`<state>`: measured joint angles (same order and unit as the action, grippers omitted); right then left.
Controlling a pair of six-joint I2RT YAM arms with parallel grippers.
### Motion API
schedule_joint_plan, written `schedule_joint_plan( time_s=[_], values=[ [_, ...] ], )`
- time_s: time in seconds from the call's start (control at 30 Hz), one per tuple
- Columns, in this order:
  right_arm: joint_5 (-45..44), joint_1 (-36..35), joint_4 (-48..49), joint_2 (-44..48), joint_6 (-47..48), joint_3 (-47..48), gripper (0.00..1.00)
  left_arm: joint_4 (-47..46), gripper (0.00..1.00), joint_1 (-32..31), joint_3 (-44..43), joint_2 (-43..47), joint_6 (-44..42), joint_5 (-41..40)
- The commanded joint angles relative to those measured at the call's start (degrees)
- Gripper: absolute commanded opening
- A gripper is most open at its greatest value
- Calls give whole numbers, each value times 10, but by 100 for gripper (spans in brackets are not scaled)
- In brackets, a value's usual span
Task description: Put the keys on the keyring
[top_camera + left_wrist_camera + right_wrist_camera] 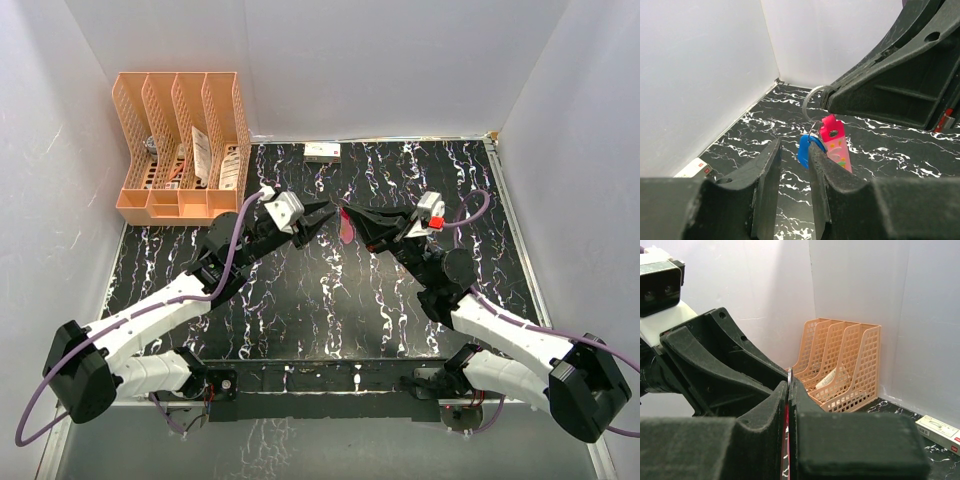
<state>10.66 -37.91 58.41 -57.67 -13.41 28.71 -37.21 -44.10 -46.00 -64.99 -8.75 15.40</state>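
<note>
Two claws meet tip to tip above the black marbled table. The right claw is clamped shut on the keyring, which consists of one thin metal ring and one red-pink strap. The ring's edge shows as a thin line pinched between this claw's two fingers, and the strap hangs down from the ring just below the fingertips. The left claw faces it with its two fingers slightly parted. The gap between them shows part of a key's blue head, and the table shows around it. One key with a blue head sits right at the tip of the left claw's inner finger, just beside the strap and under the ring. I cannot tell whether it is threaded on the ring. That is the only key I can make out, since no silvery one shows clearly. Beyond the left claw, against the far wall, stands one orange file rack with four slots holding some papers. One small flat box lies on the table by the far wall, beyond both claw tips.
</note>
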Motion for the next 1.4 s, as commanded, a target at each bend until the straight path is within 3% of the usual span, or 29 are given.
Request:
schedule_joint_plan(
  time_s=[0.0,0.57,1.37],
  values=[
    [-2,0,15,14,11,22,0,-21,28,-1,13,8,21,20],
    [-3,1,29,-1,13,26,0,-68,30,-1,47,30,74,90],
    [13,0,39,-14,1,36,0,-88,39,-1,33,-22,81,64]
  ],
)
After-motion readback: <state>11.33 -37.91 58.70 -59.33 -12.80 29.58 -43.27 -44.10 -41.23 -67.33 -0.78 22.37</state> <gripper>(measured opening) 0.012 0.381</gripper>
